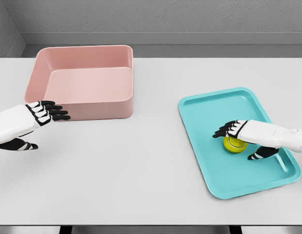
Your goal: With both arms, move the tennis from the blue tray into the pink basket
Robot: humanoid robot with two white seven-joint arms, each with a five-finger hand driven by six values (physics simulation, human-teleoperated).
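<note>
Toward four o'clock, on the blue tray [204,109], our right hand [244,139] straddles the tennis ball [233,144] with fingers spread, not gripping; light, fuzzy, round—we'd clasp its sides, left hand [36,122] open.

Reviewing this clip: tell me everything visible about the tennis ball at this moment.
The tennis ball is small, round and yellow-green with a faint pale seam, fuzzy-looking. It sits inside the blue tray, at about the tray's middle. The right hand is over it, fingers above and thumb below, covering its upper right side; whether it is gripped or lifted cannot be told. Nothing else touches it.
</note>
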